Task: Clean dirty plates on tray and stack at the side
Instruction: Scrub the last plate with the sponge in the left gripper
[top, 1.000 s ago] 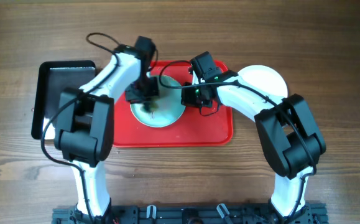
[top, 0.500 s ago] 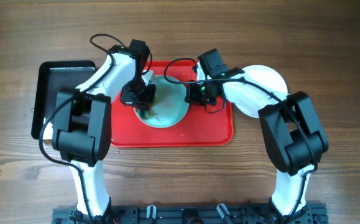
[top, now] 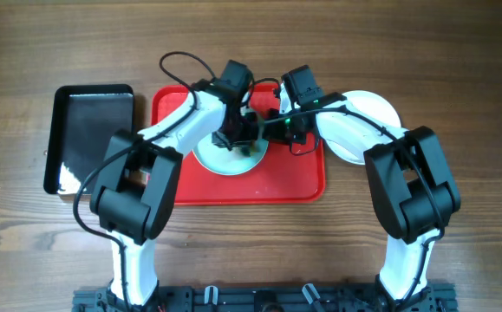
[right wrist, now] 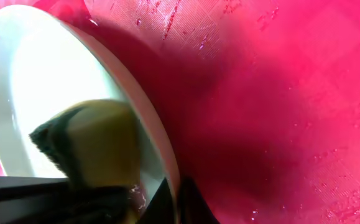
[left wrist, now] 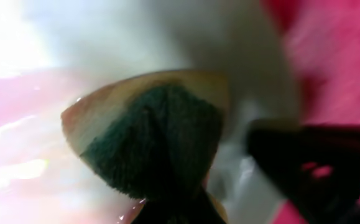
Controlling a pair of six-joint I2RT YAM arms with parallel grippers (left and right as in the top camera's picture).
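Note:
A pale plate stands tilted on the red tray. My right gripper is shut on its right rim; the right wrist view shows the rim pinched between the fingers above the tray. My left gripper is shut on a yellow sponge with a dark green scrub side, pressed against the plate's face. The sponge also shows in the right wrist view. Another plate lies on the table right of the tray, partly under the right arm.
A black tray sits on the wooden table left of the red tray. Both arms cross over the back half of the red tray. Water drops glisten on the red tray's surface.
My left gripper has swept the sponge from the plate's left side to its right side, close to the right gripper. The plate has shifted slightly to the right.

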